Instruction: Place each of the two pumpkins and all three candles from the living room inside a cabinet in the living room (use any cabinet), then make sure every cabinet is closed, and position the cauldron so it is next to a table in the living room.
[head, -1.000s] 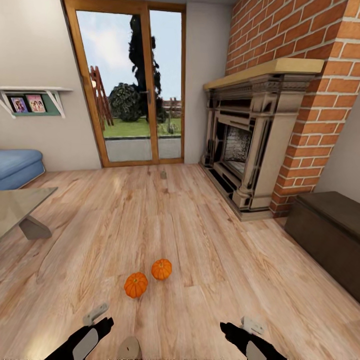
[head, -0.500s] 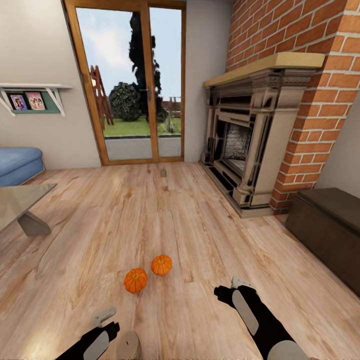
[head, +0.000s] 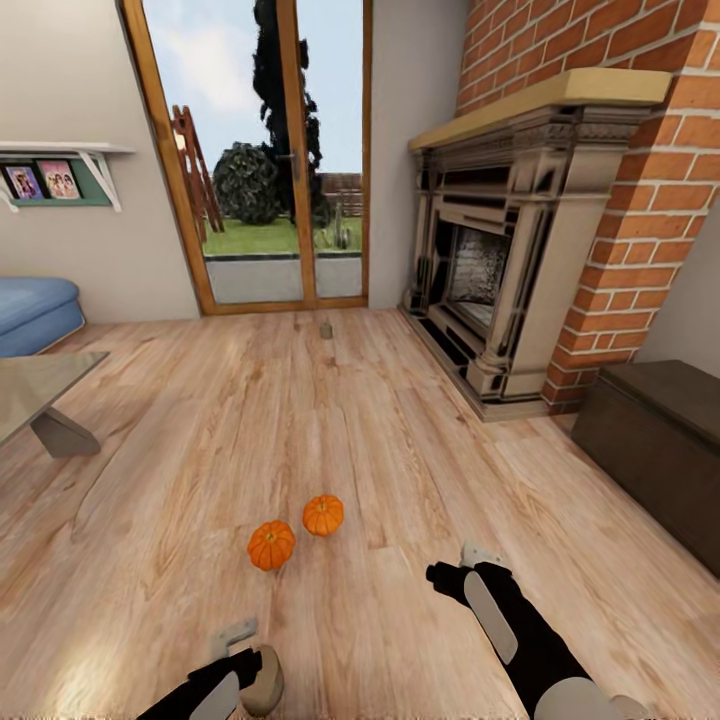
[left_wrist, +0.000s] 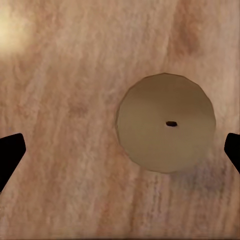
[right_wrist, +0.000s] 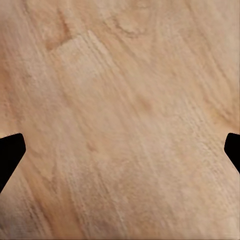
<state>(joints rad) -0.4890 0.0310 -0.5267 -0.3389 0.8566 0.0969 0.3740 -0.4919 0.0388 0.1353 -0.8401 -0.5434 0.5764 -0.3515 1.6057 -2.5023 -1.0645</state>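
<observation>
Left tool (left_wrist: 120, 150) spread wide over the candle (left_wrist: 166, 122) on the floor (head: 400, 480); centre your jaws on it before descending. Right tool (right_wrist: 120, 150) (also open) hovers beside the pumpkins (head: 272, 544).

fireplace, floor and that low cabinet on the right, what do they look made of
Fireplace: surround looks like carved, greyish stone or cast metal, hard to tell; the chimney breast is red brick with pale mortar; the mantel shelf looks like light wood.
Floor: light wood planks with visible grain and a slight sheen.
Cabinet: dark-brown wood-grain, matte.
</observation>
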